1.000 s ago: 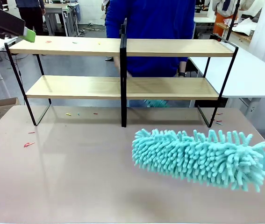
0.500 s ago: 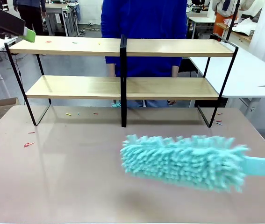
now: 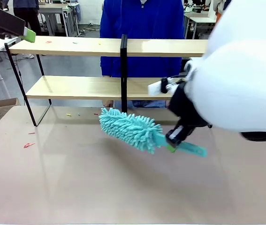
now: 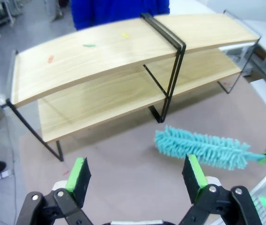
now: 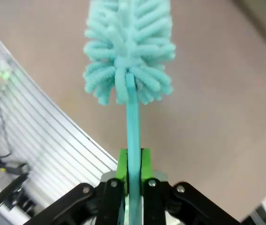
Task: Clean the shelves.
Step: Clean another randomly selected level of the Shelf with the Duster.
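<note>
My right pincer [image 5: 133, 164] clamps the duster [image 3: 129, 128], seemingly off the table [image 3: 53, 178], before the shelves [image 3: 76, 46]. My left pincer [image 4: 136, 172] gapes, empty.

Shelves [image 3: 76, 87] — 2 wooden tiers, upright.

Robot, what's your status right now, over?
Right fingers shut on duster handle. Left fingers open, near left end of shelves. Scraps on top; person standing behind.

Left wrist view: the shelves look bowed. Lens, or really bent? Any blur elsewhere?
Left wrist view: lens distortion bows the shelves; front view: the boards run straight, and the right arm, close to the camera, looks soft and hides their right end; right wrist view: the duster is sharp.
</note>
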Controlling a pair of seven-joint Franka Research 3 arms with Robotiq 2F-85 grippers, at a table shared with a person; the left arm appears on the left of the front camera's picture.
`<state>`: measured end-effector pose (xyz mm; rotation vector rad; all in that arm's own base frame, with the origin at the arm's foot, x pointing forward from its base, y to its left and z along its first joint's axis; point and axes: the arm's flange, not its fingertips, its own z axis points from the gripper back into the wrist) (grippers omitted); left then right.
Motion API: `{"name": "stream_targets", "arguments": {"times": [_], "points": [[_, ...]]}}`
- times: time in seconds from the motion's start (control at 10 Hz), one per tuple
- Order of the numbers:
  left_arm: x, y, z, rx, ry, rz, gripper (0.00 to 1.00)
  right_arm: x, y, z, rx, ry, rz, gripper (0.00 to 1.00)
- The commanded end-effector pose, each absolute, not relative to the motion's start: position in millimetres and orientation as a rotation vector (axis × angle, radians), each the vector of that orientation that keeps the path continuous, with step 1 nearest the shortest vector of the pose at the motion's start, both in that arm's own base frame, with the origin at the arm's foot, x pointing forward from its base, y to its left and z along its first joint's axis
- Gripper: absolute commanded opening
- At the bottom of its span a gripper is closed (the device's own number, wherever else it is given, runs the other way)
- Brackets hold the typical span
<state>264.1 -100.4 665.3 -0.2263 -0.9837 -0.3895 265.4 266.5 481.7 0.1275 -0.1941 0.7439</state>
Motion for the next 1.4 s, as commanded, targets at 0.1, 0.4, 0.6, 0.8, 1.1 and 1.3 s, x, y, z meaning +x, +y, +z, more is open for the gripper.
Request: {"name": "stream_targets", "arguments": {"times": [0.1,0.4,0.6,0.8,1.1,1.3], "points": [[263,-100,666,-0.219,-0.986,-0.388,1.0,249,255,496,0.112,-0.232,0.733,0.12],[263,-100,666,-0.219,-0.986,-0.388,1.0,294,303,467,0.015,-0.29,0.727,0.12],[263,-100,666,-0.219,-0.986,-0.388,1.0,329,339,444,0.087,-0.39,0.578,0.12],[263,-100,666,-0.219,-0.986,-0.388,1.0,332,364,425,0.054,-0.427,0.491,0.12],[263,-100,666,-0.219,-0.986,-0.388,1.0,337,398,399,0.02,-0.393,0.459,0.12],[263,-100,666,-0.219,-0.986,-0.388,1.0,349,412,382,0.027,-0.379,0.442,0.12]]}}
